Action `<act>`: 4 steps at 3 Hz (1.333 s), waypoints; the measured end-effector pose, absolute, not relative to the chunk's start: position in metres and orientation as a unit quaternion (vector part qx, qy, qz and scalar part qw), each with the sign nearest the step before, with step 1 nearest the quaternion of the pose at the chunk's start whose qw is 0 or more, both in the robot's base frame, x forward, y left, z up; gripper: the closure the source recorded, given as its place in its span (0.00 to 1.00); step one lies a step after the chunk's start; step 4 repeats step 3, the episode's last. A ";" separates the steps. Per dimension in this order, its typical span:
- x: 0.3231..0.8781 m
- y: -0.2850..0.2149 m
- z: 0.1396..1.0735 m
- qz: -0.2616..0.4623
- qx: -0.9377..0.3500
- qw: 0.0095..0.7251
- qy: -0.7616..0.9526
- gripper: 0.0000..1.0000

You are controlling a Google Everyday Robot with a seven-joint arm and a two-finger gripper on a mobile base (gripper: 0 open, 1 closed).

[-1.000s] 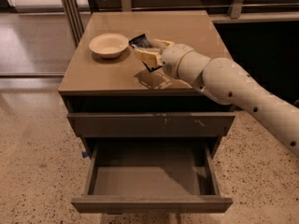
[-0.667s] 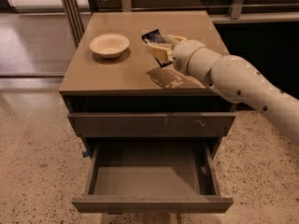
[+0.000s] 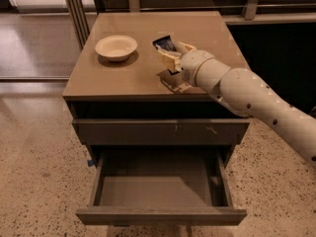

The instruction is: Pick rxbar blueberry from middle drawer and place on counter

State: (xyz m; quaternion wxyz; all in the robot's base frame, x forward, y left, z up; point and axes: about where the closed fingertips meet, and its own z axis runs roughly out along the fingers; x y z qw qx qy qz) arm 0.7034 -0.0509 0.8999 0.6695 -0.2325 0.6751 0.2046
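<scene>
My gripper is over the middle of the counter, opening around the rxbar blueberry. The dark blue wrapper sticks up and to the left out of the cream fingers. The bar is a little above the tan top, and the gripper's shadow falls on the surface just below it. The middle drawer is pulled out at the bottom of the cabinet, and its grey-brown inside shows nothing in it.
A cream bowl stands on the counter to the left of the gripper. A shut drawer front with small white scratch marks sits above the open drawer. My arm reaches in from the right. Speckled floor surrounds the cabinet.
The gripper with the bar has moved to the right over the counter, away from the bowl, and dipped slightly. The bowl and the drawer have not moved.
</scene>
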 end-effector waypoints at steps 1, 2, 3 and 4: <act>0.708 -0.049 0.876 0.228 -0.204 0.680 0.667 0.12; 0.709 -0.046 0.871 0.236 -0.200 0.678 0.667 0.00; 0.709 -0.046 0.871 0.236 -0.200 0.678 0.667 0.00; 0.709 -0.046 0.871 0.236 -0.200 0.678 0.667 0.00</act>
